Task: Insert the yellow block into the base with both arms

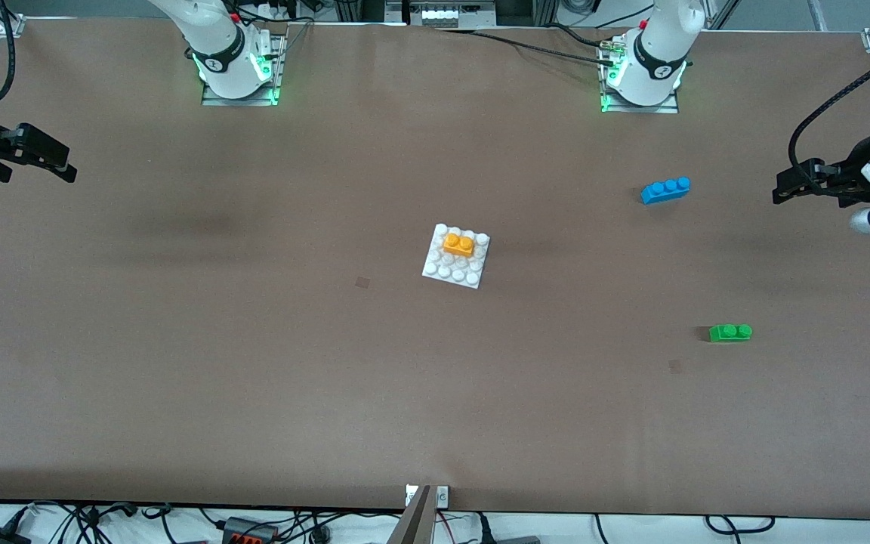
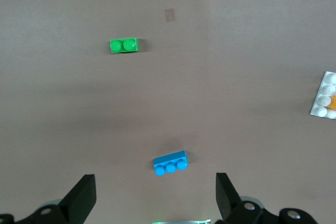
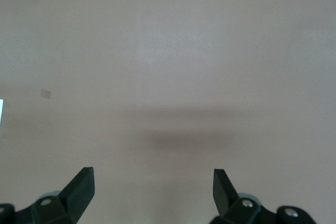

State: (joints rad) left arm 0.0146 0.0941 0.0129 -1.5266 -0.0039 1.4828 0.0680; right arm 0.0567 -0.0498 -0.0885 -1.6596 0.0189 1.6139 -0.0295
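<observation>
Yellow block (image 1: 458,244) sits on base (image 1: 456,258), mid-worktop. My left gripper (image 1: 782,189) and right gripper (image 1: 65,162) wait at opposite worktop ends, fingers apart, empty. Risk: block only half-seated, popping loose if bumped.

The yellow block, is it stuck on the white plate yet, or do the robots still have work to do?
It looks done: the yellow block sits on the base, among its studs. Nothing is in hand: the left gripper and the right gripper are both open and empty, out at the table's ends. The blue brick and green brick lie apart on the table.
</observation>
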